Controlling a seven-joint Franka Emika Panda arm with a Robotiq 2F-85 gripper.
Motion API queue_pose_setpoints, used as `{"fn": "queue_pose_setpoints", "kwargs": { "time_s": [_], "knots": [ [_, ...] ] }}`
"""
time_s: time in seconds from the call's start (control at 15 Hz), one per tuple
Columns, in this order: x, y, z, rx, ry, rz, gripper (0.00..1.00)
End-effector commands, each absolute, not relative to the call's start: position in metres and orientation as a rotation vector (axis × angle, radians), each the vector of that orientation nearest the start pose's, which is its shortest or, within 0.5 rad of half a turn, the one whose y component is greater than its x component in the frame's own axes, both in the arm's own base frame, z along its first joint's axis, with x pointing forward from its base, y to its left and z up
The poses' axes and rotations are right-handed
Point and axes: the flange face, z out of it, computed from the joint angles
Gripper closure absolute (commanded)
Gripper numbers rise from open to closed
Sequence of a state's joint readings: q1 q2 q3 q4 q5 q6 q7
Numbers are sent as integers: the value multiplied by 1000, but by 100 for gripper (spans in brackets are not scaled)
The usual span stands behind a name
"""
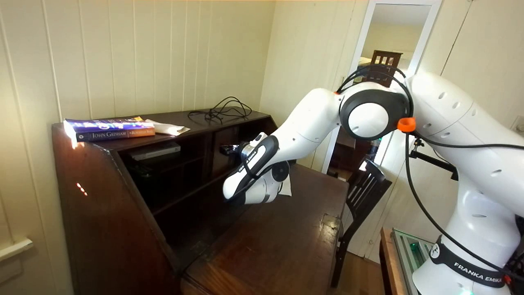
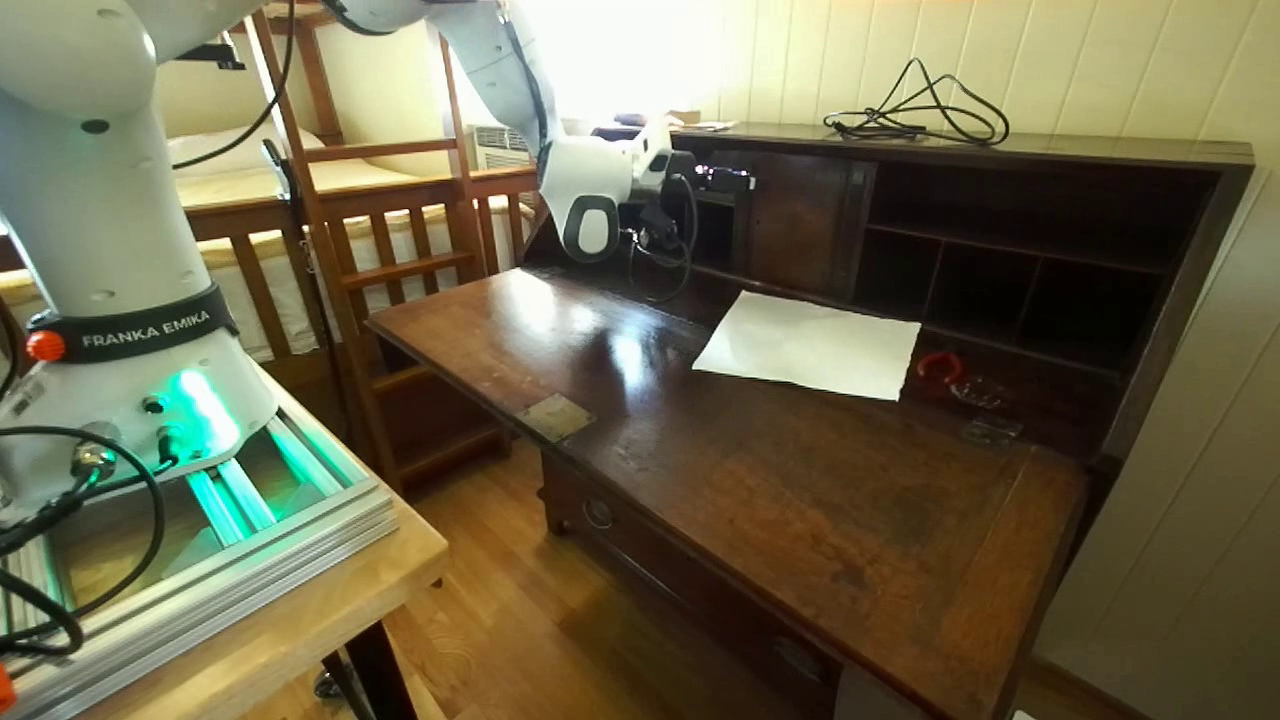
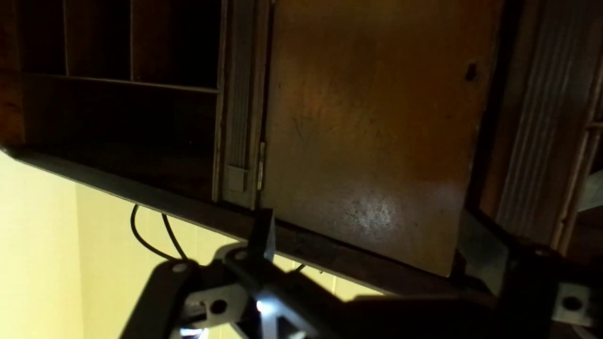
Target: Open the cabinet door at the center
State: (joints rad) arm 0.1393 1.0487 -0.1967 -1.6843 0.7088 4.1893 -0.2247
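Observation:
The cabinet door (image 3: pixel 377 122) is a dark brown polished panel in the middle of the desk's compartments; it also shows in both exterior views (image 2: pixel 800 215) (image 1: pixel 221 163). In the wrist view a brass hinge (image 3: pixel 260 165) is on its left edge and a keyhole (image 3: pixel 471 71) near its right edge. A dark strip runs along the keyhole edge; I cannot tell whether the door is slightly ajar. My gripper (image 3: pixel 370 238) is open and empty in front of the door. Its right finger overlaps the keyhole-side edge; contact cannot be told. The gripper (image 2: pixel 735 179) is near the door's top corner.
Open compartments (image 2: pixel 1040 215) flank the door. A white sheet (image 2: pixel 810 345) and a red item (image 2: pixel 938 368) lie on the desk (image 2: pixel 780 480). A black cable (image 2: pixel 920 118) and books (image 1: pixel 110 130) lie on top. A chair (image 1: pixel 362 196) stands beside the writing flap.

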Motion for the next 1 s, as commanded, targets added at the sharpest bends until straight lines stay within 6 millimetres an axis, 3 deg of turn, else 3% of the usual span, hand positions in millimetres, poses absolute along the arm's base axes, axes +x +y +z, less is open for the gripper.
{"fn": "queue_pose_setpoints", "kwargs": {
  "time_s": [0.0,0.13,0.2,0.53,0.93],
  "knots": [
    [641,-95,163,-2653,717,-2456,0],
    [643,-96,161,-2702,747,-2377,0],
    [637,-96,162,-2690,700,-2374,0],
    [640,-97,160,-2695,722,-2370,0],
    [657,-106,169,-2671,739,-2389,0]
  ]
}}
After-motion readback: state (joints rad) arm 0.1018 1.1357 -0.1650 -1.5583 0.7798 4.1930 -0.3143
